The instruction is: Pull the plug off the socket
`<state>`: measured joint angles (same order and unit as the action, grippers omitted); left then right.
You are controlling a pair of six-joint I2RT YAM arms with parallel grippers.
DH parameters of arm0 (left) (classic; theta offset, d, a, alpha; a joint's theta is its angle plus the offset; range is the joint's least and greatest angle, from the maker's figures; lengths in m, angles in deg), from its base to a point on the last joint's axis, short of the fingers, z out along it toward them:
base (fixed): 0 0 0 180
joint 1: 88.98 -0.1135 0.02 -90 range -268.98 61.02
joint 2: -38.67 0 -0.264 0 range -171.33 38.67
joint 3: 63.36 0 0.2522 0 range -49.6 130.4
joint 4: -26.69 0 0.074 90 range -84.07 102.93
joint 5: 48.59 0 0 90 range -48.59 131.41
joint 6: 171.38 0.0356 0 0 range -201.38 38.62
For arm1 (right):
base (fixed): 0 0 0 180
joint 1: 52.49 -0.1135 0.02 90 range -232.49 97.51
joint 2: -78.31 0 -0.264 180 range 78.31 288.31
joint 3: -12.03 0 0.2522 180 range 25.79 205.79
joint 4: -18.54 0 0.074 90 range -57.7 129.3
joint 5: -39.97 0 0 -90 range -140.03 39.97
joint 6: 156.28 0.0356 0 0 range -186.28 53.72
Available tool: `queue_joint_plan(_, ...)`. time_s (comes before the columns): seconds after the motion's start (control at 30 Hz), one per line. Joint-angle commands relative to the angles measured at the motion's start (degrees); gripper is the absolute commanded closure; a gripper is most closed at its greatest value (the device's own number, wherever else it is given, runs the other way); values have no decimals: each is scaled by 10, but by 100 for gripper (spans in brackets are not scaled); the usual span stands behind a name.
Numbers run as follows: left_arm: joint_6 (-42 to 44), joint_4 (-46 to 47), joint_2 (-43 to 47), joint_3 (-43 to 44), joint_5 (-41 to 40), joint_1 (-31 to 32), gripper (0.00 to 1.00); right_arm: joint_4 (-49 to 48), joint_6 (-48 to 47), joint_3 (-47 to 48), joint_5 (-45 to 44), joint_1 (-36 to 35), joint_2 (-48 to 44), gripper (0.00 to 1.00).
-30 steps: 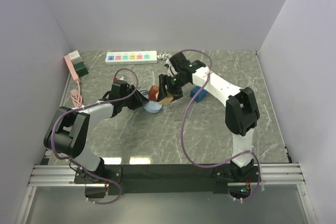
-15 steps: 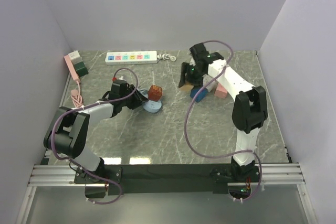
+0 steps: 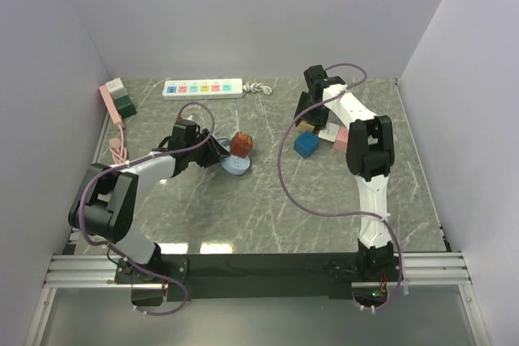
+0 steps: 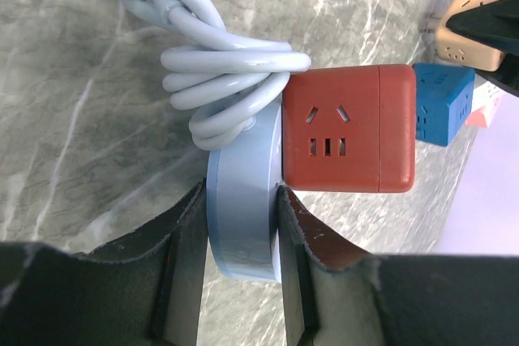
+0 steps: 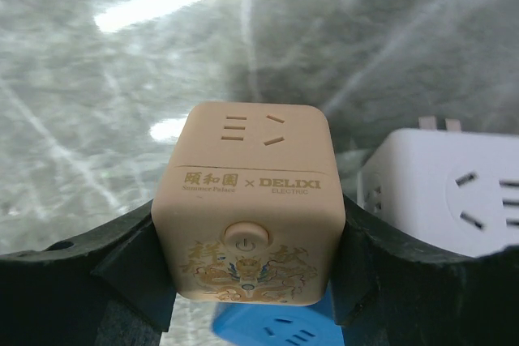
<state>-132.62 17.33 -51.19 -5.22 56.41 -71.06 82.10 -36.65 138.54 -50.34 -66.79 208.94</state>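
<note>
Beige cube plug (image 5: 250,200) sits clamped in right end effector (image 5: 251,258).

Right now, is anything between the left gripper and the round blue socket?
Nothing visible. The left gripper clamps the round blue socket by its rim, fingers on both sides. The red cube on its face and the coiled cord sit beyond the fingers.

Red cube (image 4: 349,129), pale-blue disc (image 4: 243,224), beige cube (image 5: 251,200) with gold dragon, grey marbled table (image 3: 243,216)
</note>
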Motion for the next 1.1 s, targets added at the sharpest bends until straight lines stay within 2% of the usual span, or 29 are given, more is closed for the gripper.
queue_joint_plan(0.0, 38, -31, -10, 23, 21, 4, 100, 4, 3, -23, -41, 7, -63, 72)
queue_joint_plan(0.07, 40, -32, -14, 30, 27, 7, 100, -2, -3, -61, -40, 7, -98, 52)
queue_joint_plan(0.1, 42, -33, -15, 32, 28, 8, 100, -13, -4, -75, -37, 7, -112, 34)
queue_joint_plan(0.17, 46, -33, -20, 39, 32, 11, 100, -23, -6, -116, -40, 6, -157, 12)
queue_joint_plan(0.2, 47, -34, -21, 40, 34, 11, 100, -32, -5, -125, -44, 5, -172, 7)
queue_joint_plan(0.4, 54, -38, -26, 53, 35, 15, 100, -39, 3, -126, -27, 2, -237, 5)
queue_joint_plan(0.57, 55, -40, -30, 59, 35, 16, 100, -80, -5, -143, 146, -39, -254, 4)
queue_joint_plan(0.67, 52, -40, -33, 62, 35, 16, 100, -120, 16, -166, 212, -79, -243, 3)
queue_joint_plan(0.87, 46, -42, -25, 64, 26, 18, 100, -166, 91, -186, 240, -143, -202, 2)
queue_joint_plan(1.07, 38, -42, -12, 60, 21, 20, 100, -149, 139, -172, 206, -166, -165, 1)
